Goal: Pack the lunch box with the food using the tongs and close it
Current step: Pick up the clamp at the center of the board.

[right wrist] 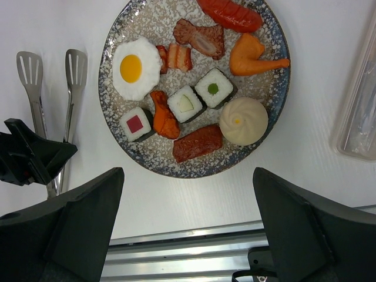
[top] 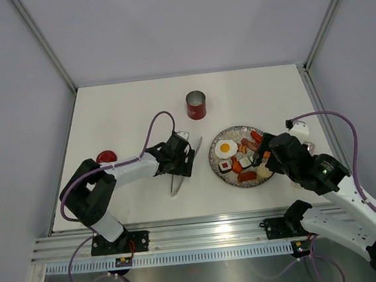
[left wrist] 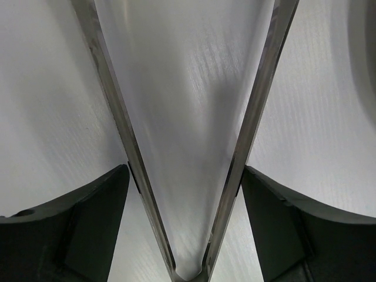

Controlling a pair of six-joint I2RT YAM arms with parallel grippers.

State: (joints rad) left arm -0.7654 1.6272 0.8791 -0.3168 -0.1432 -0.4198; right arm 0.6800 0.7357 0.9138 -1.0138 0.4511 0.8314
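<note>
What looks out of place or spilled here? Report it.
Nothing stands out. The food sits on the plate, the clear lunch box is right of the plate, a red cup stands upright, a red round thing lies by the left arm, the tongs lie beside the plate.

Speckled grey plate [right wrist: 147, 23] (round) on white table [top: 125, 113]

Top view: a red cup [top: 196, 105] stands at upper centre of the table [top: 119, 114]. A small red round thing lies at centre left, well apart. The plate [top: 212, 162] lies right of centre, below the cup and left of the clear lunch box, with the food [top: 226, 148] on it. The tongs [top: 176, 184] lie just left of the plate, between plate and red round thing. Their two arms pass between the fingers [left wrist: 88, 223] of the left gripper [left wrist: 185, 168], each touching one finger.
</note>
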